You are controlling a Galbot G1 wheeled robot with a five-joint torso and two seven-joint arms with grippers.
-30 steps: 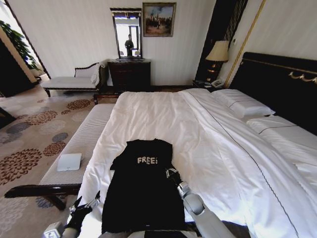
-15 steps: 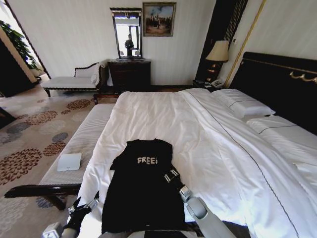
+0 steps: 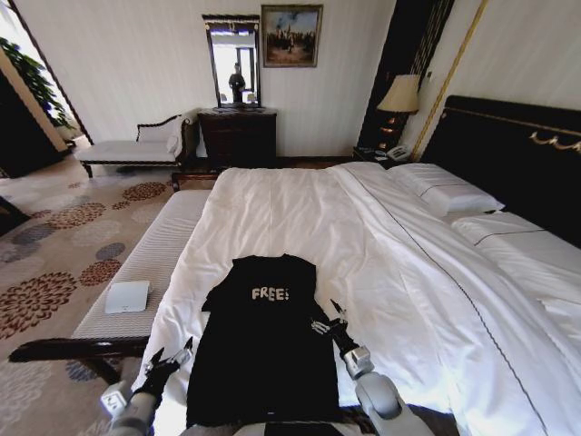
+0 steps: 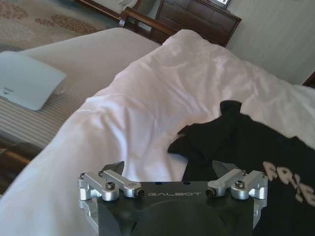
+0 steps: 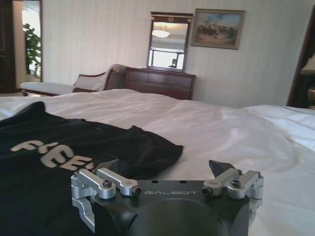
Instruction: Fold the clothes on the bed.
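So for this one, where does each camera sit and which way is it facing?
Head view: high, looking down the bed; left tool and right tool flank the black T-shirt.
Left wrist view: behind the open left tool, facing the shirt's sleeve.
Right wrist view: low behind the open right tool, facing the dresser.
All three share the T-shirt.

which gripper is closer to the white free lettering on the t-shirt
Right. The right gripper is open at the T-shirt's right edge, just below and beside the FREE! print. The left gripper is open too, off the shirt's left edge, lower down and farther from the print.
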